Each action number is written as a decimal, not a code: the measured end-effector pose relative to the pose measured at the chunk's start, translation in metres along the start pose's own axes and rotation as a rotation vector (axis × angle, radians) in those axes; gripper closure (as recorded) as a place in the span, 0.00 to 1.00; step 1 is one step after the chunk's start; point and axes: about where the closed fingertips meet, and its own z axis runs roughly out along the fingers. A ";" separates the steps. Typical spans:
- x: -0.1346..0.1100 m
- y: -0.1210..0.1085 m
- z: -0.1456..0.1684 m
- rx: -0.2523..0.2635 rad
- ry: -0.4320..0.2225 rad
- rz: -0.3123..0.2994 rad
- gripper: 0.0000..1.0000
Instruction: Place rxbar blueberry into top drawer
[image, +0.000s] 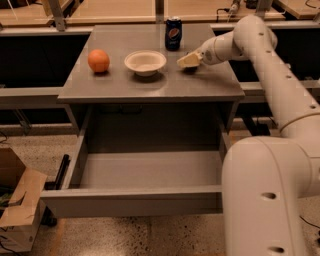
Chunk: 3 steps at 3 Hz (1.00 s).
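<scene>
1. Camera view, arm pose: the arm (280, 85) rises from the large white body (270, 200) at lower right, bends at the top right, then reaches left and down over the cabinet top (150, 87).
2. The gripper (189, 60) sits low on the right part of that top, pointing left. It is just right of the white bowl (145, 62) and in front of the Pepsi can (173, 33).
3. Jaws: cannot tell how far open they are or whether they hold anything; the tip reads as one pale wedge.
4. The rxbar blueberry is not plainly visible. A dark patch (194, 68) lies right under the gripper tip; cannot tell if it is the bar or shadow.
5. The top drawer (132, 200) is pulled fully out below the top, front panel nearest the camera.
6. An orange (99, 60) sits left of the bowl, apart from it.
7. Cut off: the robot body runs past the right and bottom edges, and a cardboard box (20, 210) is clipped at lower left.
</scene>
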 end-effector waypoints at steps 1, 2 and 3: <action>-0.011 -0.003 -0.083 0.072 0.031 -0.058 1.00; -0.024 0.012 -0.116 0.088 0.043 -0.089 1.00; -0.025 0.013 -0.114 0.085 0.042 -0.089 1.00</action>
